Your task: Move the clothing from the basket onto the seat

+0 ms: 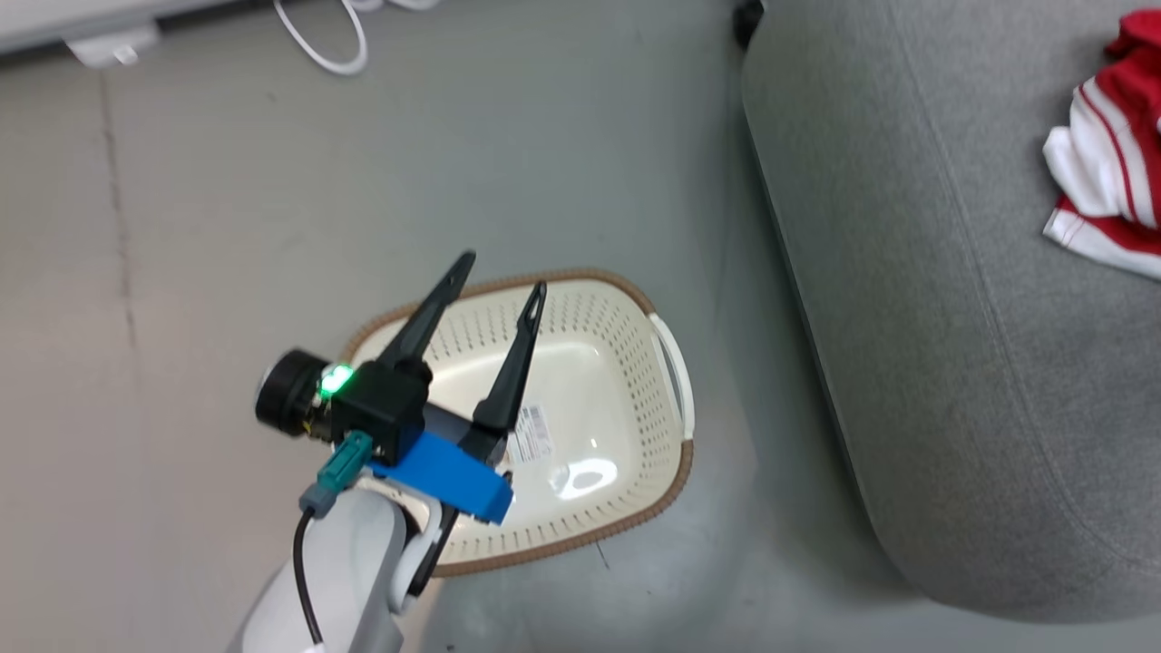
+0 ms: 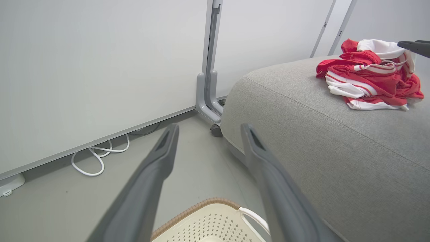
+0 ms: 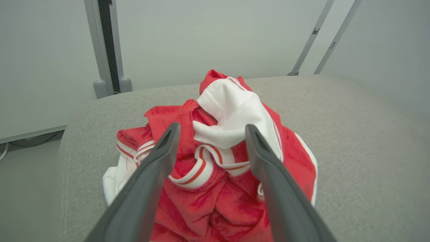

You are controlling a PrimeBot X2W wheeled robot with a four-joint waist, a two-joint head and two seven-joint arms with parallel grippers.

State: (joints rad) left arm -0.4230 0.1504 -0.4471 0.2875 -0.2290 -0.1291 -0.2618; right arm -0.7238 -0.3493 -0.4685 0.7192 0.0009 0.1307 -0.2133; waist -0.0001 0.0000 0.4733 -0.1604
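No legible txt is being shown in any view. A white label sticker (image 1: 531, 433) is being carried on the inside floor of the basket (image 1: 590, 277). Dark barcode-type bars and faint print lines are being made out on it in the head view, but chars & nos. are too small to be read. On the clothing (image 3: 231, 114), red w/ white panels and striped trim, no readable lettering or brand is being presented by the folds facing the cams.

grey floor (image 1: 227, 227): basket (image 1: 635, 363) right under left pincer (image 1: 504, 274), white cable (image 1: 337, 70) well beyond its tips; seat (image 1: 907, 317): clothing (image 3: 235, 111) at right pincer (image 3: 212, 127) tips
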